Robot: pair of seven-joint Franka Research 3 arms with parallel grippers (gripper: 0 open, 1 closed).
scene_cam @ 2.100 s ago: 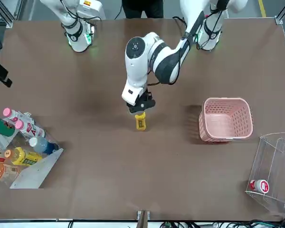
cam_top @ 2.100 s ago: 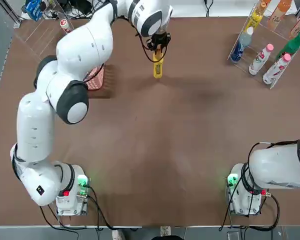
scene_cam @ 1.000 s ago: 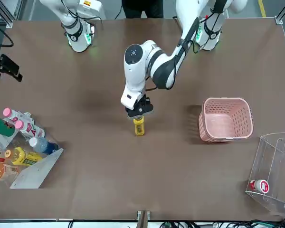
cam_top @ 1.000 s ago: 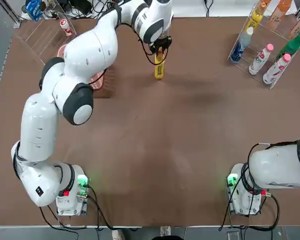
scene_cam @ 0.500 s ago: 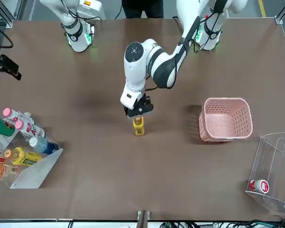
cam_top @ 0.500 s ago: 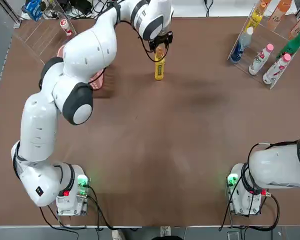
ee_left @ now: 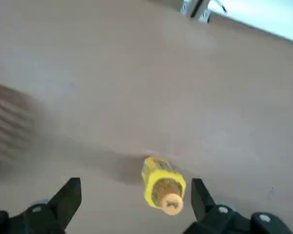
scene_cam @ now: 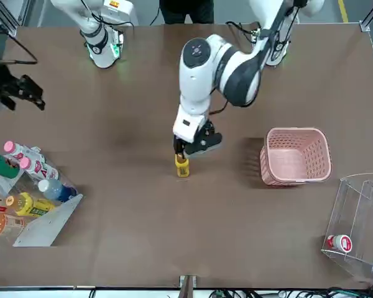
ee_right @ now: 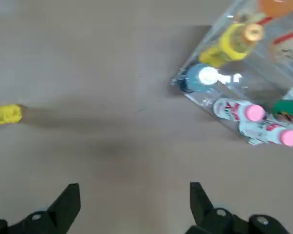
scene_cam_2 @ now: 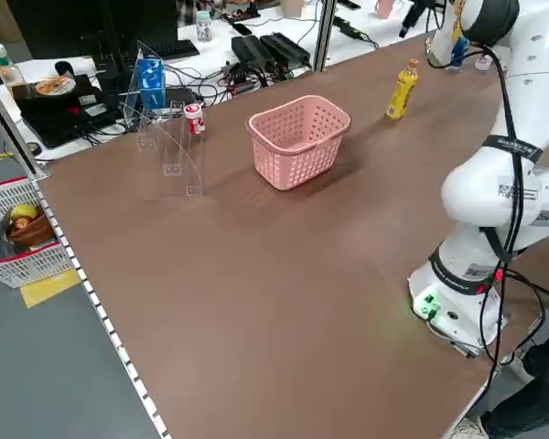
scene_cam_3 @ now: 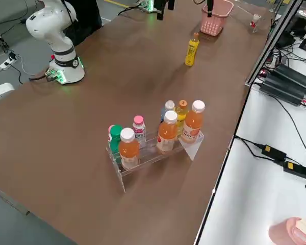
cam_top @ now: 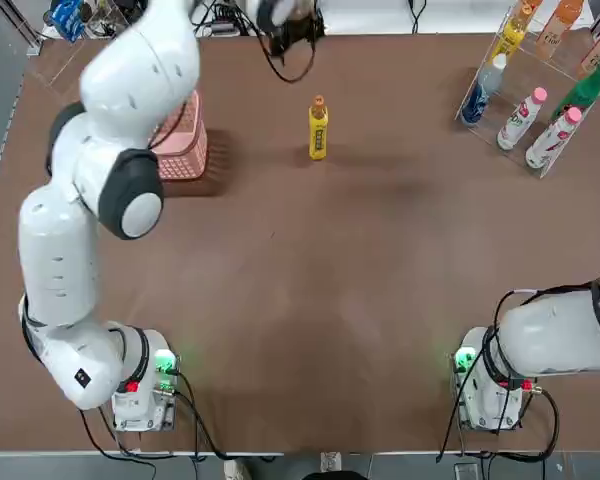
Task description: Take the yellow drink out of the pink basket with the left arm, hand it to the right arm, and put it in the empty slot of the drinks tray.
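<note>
Now, your stock at hand, w/ positions:

1 yellow drink point(cam_top: 318, 128), orange cap, stands upright on the brown table point(cam_top: 280, 270), betw. the pink basket point(cam_top: 183, 145) and the drinks tray point(scene_cam_3: 155, 153); out of the basket, touched by no claw.

1 L gripper point(ee_left: 136, 204), yours, above the table nr. the drink; claw spread wide, nothing pinched. Its wrist view shows the drink's cap betw. and beyond the fingertips.

1 R gripper point(ee_right: 135, 195), over the table on the tray side, well apart from the drink; claw spread, nothing held.

1 drinks tray, clear, w/ bottles: orange ones, 1 green-capped point(scene_cam_3: 116, 138), 1 blue point(cam_top: 483, 88), 2 pink-capped, plus another yellow point(ee_right: 229, 46).

1 clear rack point(scene_cam: 354, 217) nr. the basket, w/ 1 small red-and-white container point(scene_cam: 339, 243) in it.
</note>
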